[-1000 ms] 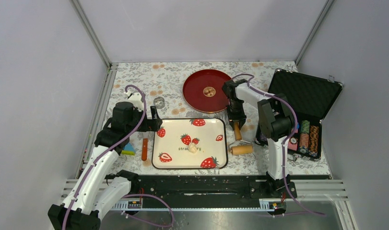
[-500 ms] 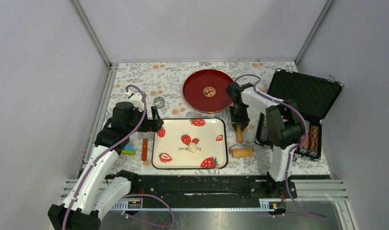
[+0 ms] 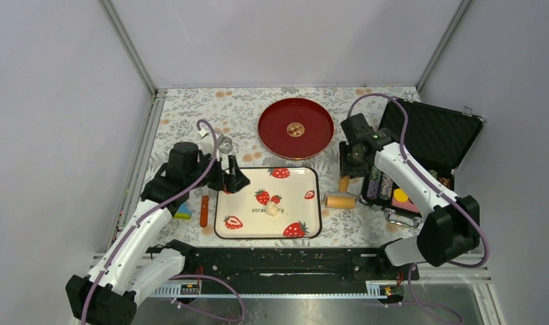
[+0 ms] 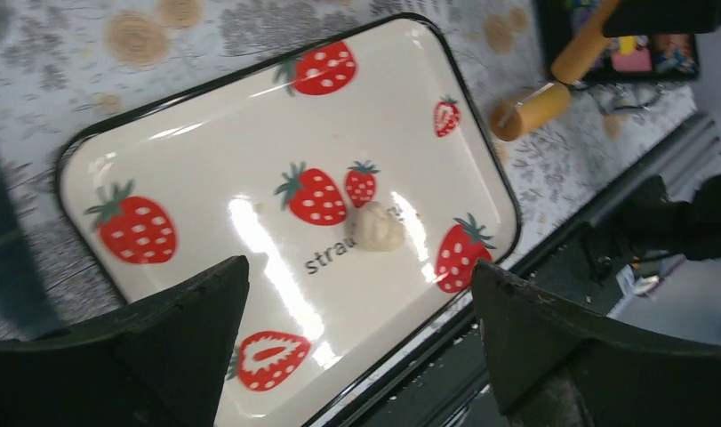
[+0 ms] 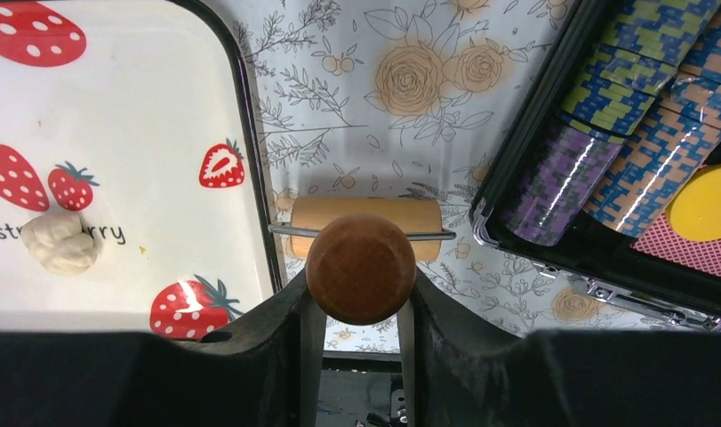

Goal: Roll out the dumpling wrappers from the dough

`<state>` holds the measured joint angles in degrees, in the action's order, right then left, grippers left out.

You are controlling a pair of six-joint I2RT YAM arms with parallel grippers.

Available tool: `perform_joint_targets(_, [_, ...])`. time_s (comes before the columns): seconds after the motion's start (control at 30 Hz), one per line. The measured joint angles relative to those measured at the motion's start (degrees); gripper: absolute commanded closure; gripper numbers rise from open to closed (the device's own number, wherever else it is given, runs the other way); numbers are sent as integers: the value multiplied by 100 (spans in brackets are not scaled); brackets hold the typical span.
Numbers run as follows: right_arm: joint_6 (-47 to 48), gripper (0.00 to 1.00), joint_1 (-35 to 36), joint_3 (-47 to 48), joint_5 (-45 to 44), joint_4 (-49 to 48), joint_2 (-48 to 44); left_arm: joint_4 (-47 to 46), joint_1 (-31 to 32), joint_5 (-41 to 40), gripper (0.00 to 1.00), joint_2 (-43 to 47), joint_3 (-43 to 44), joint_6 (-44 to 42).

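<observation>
Dough, a small soft off-white lump, lies mid-way on the white strawberry-printed tray on the floral tabletop. Right jaws clamp the tan wooden roller by its handle, beside the tray. Left jaws stand wide apart, empty, over the tray's left edge.

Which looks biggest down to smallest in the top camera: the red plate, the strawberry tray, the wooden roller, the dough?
1. strawberry tray
2. red plate
3. wooden roller
4. dough
No two look alike.

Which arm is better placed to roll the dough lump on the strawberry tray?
Right. The right gripper grips the wooden roller by its handle beside the tray; the dough sits mid-tray. The left gripper hangs open and empty over the tray's far-left corner.
</observation>
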<state>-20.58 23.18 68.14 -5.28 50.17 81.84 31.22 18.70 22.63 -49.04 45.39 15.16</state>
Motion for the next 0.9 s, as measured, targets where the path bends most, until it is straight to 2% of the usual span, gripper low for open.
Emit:
perform_joint_targets(0.33, [-15, 100, 2, -258, 214, 28, -925, -966, 1200, 400, 7, -509, -4, 560])
perform_joint_targets(0.6, [-70, 100, 2, -328, 415, 15, -1480, -1993, 1637, 573, 7, -739, -122, 634])
perform_joint_targets(0.67, [-72, 90, 2, -407, 442, 15, -1473, -2129, 1694, 608, 6, -861, -122, 636])
perform_joint_targets(0.83, [-79, 32, 0, -461, 402, -4, -1097, -2210, 1749, 686, 5, -1095, -122, 750])
perform_joint_targets(0.9, [-92, 27, 2, -402, 361, -26, -785, -2205, 1757, 702, 5, -1110, -122, 807])
